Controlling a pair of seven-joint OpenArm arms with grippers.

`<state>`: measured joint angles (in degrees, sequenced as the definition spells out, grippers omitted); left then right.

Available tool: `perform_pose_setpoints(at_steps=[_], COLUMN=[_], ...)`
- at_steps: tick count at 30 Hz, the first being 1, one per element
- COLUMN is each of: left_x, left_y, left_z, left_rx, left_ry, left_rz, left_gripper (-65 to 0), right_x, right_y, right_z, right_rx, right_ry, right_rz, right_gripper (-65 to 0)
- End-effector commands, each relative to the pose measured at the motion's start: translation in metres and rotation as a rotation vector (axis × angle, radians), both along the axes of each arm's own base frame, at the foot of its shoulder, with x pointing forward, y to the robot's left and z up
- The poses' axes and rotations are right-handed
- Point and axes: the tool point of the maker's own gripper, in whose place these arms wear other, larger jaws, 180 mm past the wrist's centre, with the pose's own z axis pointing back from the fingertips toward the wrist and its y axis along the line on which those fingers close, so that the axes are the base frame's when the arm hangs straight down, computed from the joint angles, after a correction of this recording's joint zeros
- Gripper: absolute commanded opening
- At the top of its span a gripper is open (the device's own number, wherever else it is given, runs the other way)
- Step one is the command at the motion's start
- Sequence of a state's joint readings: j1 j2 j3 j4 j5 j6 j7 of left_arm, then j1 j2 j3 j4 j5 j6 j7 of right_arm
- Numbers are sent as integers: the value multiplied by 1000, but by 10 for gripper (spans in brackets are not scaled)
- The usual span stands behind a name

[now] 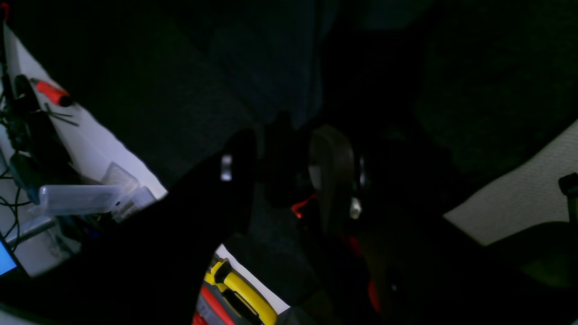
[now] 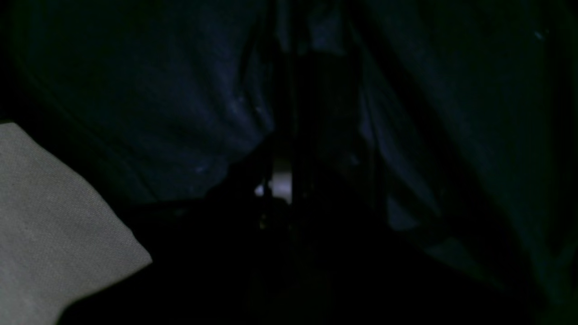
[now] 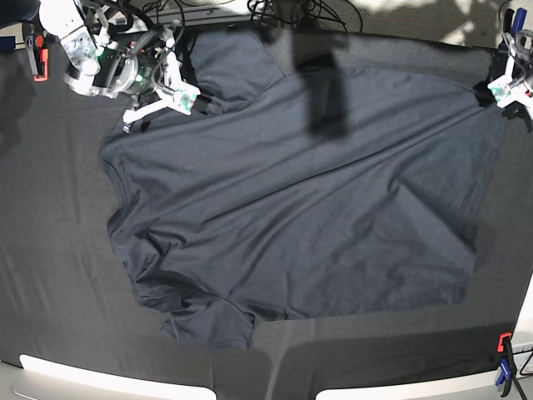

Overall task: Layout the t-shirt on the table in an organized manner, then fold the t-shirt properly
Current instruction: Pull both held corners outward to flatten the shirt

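Observation:
The dark navy t-shirt lies spread across the black table, with a sleeve at the bottom left and wrinkles along its left side. At the shirt's top left edge my right gripper is shut on the t-shirt. In the right wrist view the bluish t-shirt gathers in folds into the right gripper. My left gripper sits at the shirt's top right corner. In the left wrist view the left gripper has its fingers apart, with the t-shirt beyond them.
A red clamp grips the table's far left edge, and a red and blue clamp its near right corner. Cables lie along the far edge. Beside the table are a white bench, a red-handled tool and a yellow-handled tool.

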<state>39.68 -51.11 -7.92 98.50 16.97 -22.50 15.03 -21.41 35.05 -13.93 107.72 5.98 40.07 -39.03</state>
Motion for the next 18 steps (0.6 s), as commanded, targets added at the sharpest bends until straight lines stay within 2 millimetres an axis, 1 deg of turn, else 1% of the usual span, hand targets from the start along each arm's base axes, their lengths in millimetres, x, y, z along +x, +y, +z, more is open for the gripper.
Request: perform_pose_setpoints(at_steps=[1, 6, 8, 11, 12, 16, 18], left_x=[8, 7, 5, -10, -11, -9, -8], left_y=[5, 4, -3, -18, -20, -19, -14], left_z=[9, 8, 6, -3, -3, -3, -5], left_rx=[23, 15, -22, -79, -88, -85, -83], left_ry=[-28, -25, -11, 87, 92, 86, 87], left_rz=[-12, -12, -20, -89, -96, -94, -81], left_gripper=[-444, -444, -444, -444, -444, -444, -444], right_x=[6, 6, 6, 6, 6, 6, 6], right_y=[-1, -1, -1, -1, -1, -1, -1], right_z=[6, 6, 6, 6, 6, 6, 6], right_rx=[4, 3, 3, 3, 2, 2, 2], right_ry=[-25, -25, -25, -24, -24, -24, -24], right_rz=[3, 3, 3, 3, 3, 3, 3], right_gripper=[-650, -650, -650, -650, -650, -650, -650])
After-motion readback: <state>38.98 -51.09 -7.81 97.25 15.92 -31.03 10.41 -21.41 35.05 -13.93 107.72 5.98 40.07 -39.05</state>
